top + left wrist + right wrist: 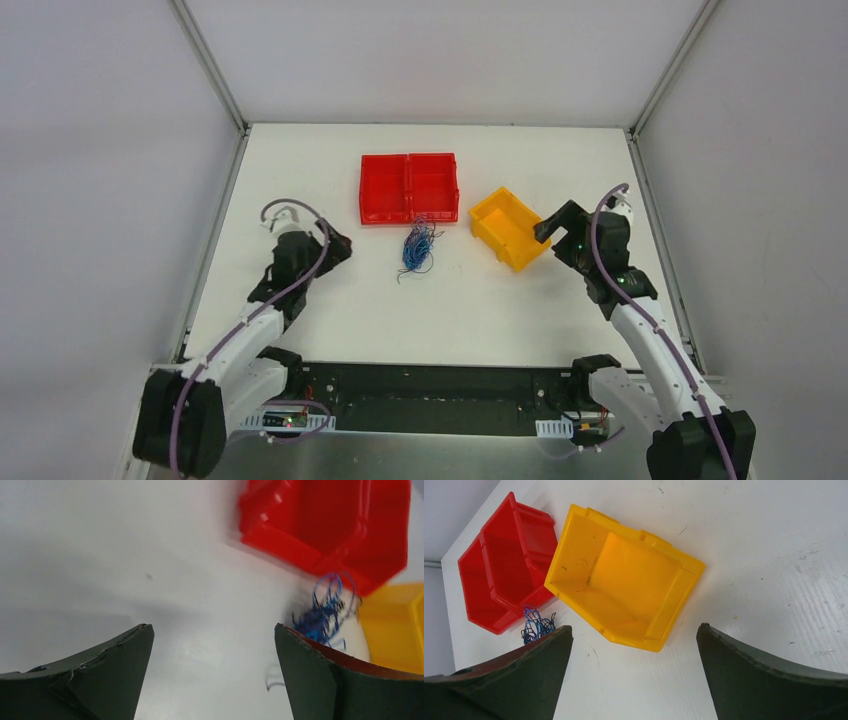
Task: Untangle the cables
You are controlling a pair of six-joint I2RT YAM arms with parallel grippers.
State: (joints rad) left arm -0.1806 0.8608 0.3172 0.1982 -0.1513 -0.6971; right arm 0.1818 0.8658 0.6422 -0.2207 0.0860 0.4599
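The approach is judged to be in hand, nothing having been gripped yet; next, one strand at the clump's edge must be pinched finely and drawn clear. The cables [418, 250] lie knotted in one clump on the tabletop [480, 320], just beside the near edge of the red bins [410, 188] and near the yellow bin [510, 228]; the left jaws and right jaws are both spread and empty, the clump lying between them, well apart from each.

Two red rectangular plastic bins [409, 188]; one yellow rectangular plastic bin [495, 240]; one tangled clump of thin blue, purple and dark wires [419, 248].
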